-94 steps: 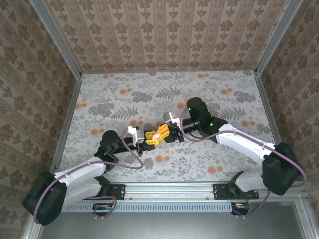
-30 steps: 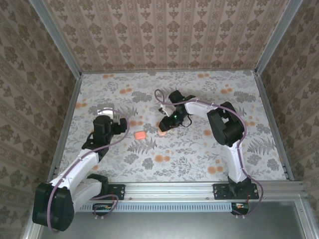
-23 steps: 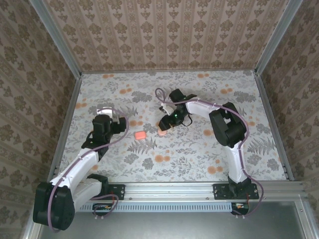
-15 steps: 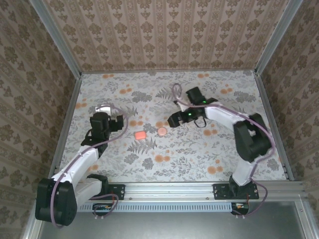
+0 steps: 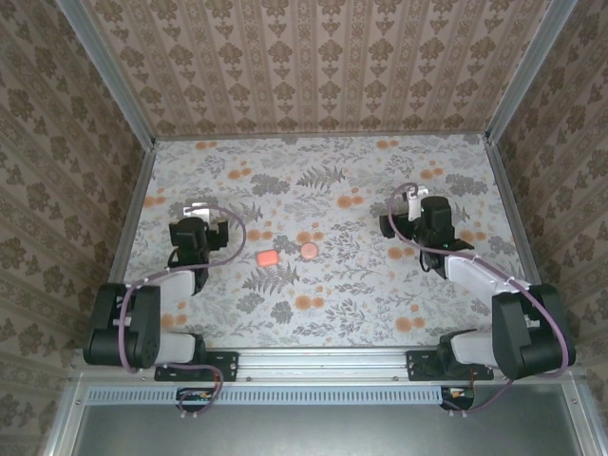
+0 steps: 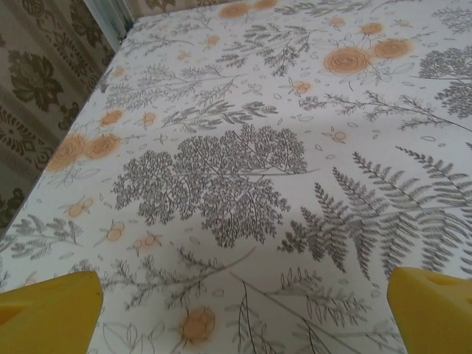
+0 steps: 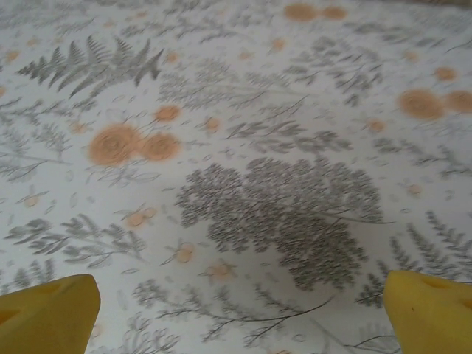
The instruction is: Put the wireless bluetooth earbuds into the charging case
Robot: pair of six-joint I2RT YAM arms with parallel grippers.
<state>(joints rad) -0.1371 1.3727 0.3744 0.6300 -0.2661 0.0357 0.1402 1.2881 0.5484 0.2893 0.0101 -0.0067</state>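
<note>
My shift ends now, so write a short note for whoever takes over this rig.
Left tool: open, empty.
Right tool: open, empty.
Charging case: on the table between the arms, with no tool touching it. A round pink disc lies just right of it, apart.
Done: cannot tell, the earbuds are too small to make out.
Left: check the case and seat any loose earbud.
</note>
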